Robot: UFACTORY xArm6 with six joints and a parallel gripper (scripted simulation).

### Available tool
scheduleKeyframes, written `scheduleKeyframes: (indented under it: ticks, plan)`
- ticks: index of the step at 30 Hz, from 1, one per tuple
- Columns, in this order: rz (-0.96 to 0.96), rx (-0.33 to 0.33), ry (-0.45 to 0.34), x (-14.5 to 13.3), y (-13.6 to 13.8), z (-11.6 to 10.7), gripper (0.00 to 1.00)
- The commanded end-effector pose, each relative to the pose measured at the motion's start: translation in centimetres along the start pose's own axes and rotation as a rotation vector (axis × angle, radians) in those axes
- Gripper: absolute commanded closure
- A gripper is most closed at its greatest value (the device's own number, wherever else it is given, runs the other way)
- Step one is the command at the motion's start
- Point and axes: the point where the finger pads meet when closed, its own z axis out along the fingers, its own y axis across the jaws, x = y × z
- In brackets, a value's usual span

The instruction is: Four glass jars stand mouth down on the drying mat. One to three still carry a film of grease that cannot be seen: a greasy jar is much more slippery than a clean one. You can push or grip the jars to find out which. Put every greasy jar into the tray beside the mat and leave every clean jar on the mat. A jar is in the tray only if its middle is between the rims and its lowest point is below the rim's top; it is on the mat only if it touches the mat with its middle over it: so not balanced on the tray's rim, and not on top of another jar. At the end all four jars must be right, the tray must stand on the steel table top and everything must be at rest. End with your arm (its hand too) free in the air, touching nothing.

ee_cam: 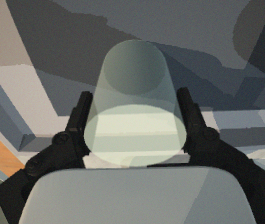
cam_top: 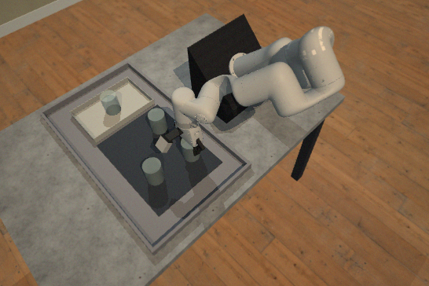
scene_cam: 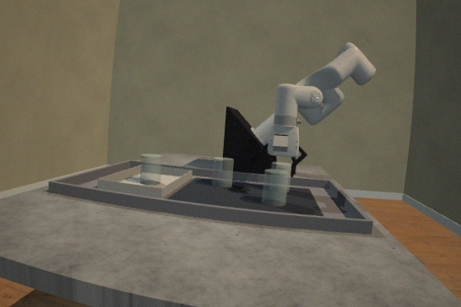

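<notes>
My gripper [cam_top: 185, 141] [scene_cam: 282, 163] [ee_cam: 135, 102] is low over the dark drying mat [cam_top: 126, 148] [scene_cam: 211, 197]. Its two black fingers press the sides of an upside-down glass jar [cam_top: 189, 153] [scene_cam: 282, 167] [ee_cam: 135, 95] that stands on the mat's right part. A second jar [cam_top: 158, 120] [scene_cam: 223, 172] stands on the mat near the tray. A third jar [cam_top: 152, 170] [scene_cam: 276, 186] stands near the mat's front. A fourth jar [cam_top: 110, 102] [scene_cam: 150, 169] stands inside the pale tray [cam_top: 126, 121] [scene_cam: 135, 189] to the left of the mat.
A raised grey frame [cam_top: 118, 196] [scene_cam: 253, 214] encloses the mat and the tray on the steel table. A black wedge-shaped box [cam_top: 220, 50] [scene_cam: 238, 147] stands behind the mat under the arm. A small pale block [cam_top: 163, 145] is part of the gripper, above the mat.
</notes>
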Motion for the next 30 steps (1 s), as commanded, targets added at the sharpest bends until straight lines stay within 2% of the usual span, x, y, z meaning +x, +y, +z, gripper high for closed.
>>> scheduleKeyframes:
  ticks: [1,4,30]
  plan:
    - [-0.001,0.000,0.003,0.10,0.00,-0.08,0.25]
    - [-0.001,0.000,0.003,0.10,0.00,-0.08,0.28]
    - [-0.001,0.000,0.003,0.10,0.00,-0.08,0.31]
